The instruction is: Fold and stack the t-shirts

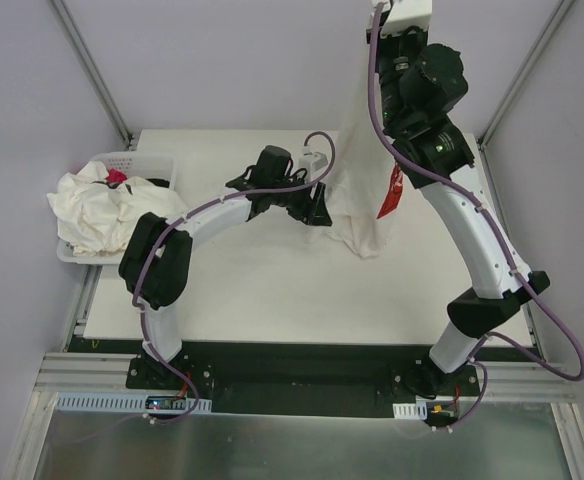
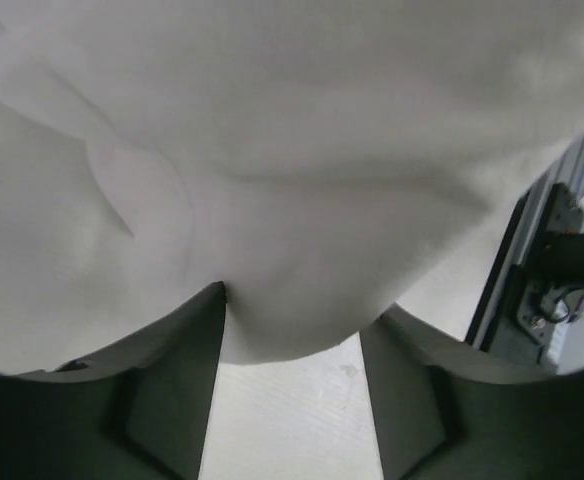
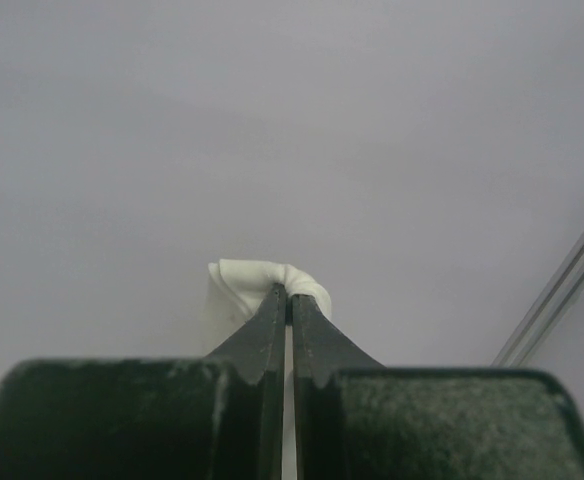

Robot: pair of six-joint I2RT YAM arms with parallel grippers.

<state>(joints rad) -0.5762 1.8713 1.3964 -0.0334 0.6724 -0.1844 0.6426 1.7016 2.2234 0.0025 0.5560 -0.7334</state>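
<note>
Left edge of table (image 1: 272, 290): a white perforated basket (image 1: 157, 160) holds a crumpled pile of off-white t-shirts (image 1: 102, 212) that spills over its near rim. No long axis can be read from the heap. A small pink-red item (image 1: 118, 177) shows at the top of the pile.

Left arm (image 1: 212, 215): elbow raised over the near left of the table, forearm reaching right towards the centre. The left gripper (image 2: 302, 300) is at the left edge of the hanging t-shirt (image 1: 357, 170). Its jaws stand wide apart; the shirt's lower hem sags between the fingers (image 2: 187, 340), unclamped.

Hanging t-shirt: long axis vertical, suspended from above. Its bottom end rests bunched on the table right of centre. A red print on it shows near its right edge, partly hidden by the arm.

Right arm (image 1: 477, 240): extended steeply upward from its base, wrist high over the far right of the table. The right gripper (image 3: 290, 292) is pinched tight on a small fold of the shirt's top edge.
</note>
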